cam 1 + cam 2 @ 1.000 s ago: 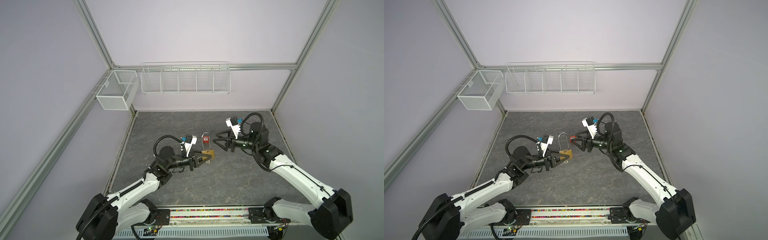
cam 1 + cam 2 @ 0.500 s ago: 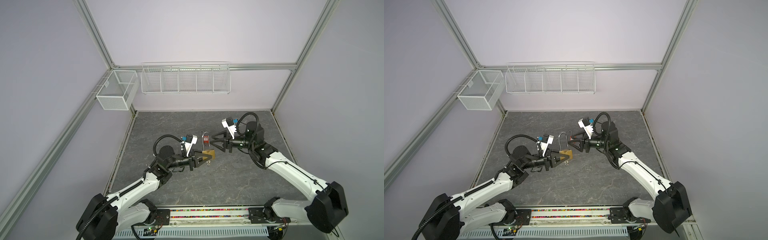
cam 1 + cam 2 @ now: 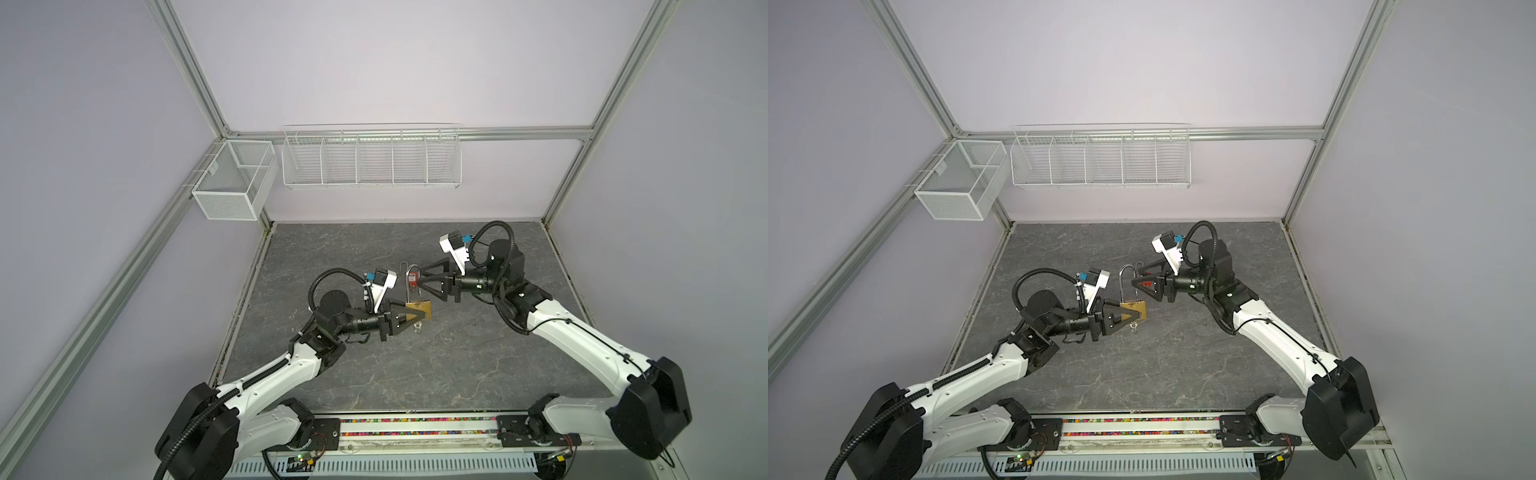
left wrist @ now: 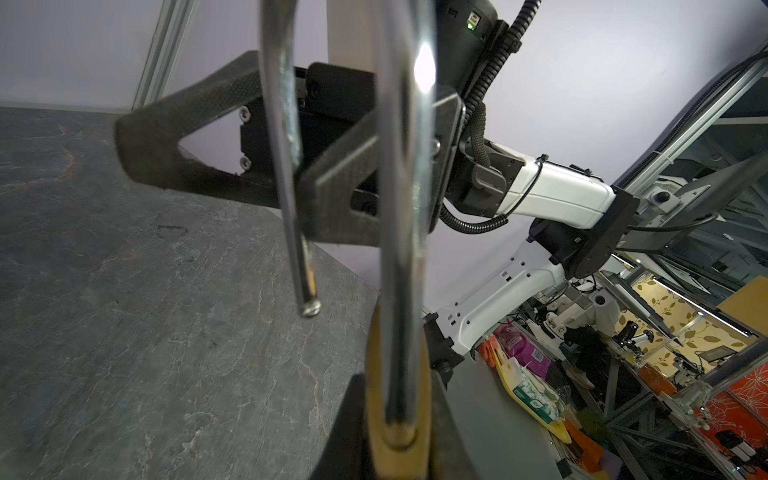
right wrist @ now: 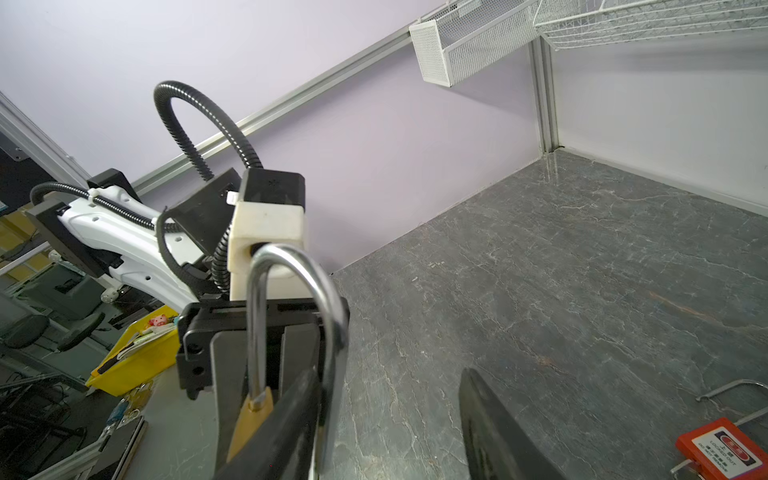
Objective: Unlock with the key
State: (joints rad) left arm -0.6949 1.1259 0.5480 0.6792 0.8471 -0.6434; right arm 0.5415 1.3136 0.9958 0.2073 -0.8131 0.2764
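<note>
the left end effector point(image 3: 417, 320) is clamped on the brass body of the padlock point(image 3: 420, 309), holding it off the surface point(image 3: 374, 374) near the middle, shackle up. what looks like the key point(image 3: 417, 329) hangs from the underside of the body, too small to read clearly. the shackle point(image 4: 399, 166) rises from the body, and in the left wrist view its short leg ends in open air, clear of the body, so the lock looks already released.

the right end effector point(image 3: 1136, 277) comes in from the right at shackle height with its jaws apart and nothing held. in the right wrist view the short leg lies just beside one finger point(image 5: 282, 428); i cannot tell whether they touch. behind it, flat on the surface, lies a red padlock point(image 5: 723, 455), not part of this grip.

the step in hand looks like taking the shackle. the next move calls for closing on that free leg and drawing or swinging it away while the left side holds the body firm. the chrome is slick, so it could slip.
</note>
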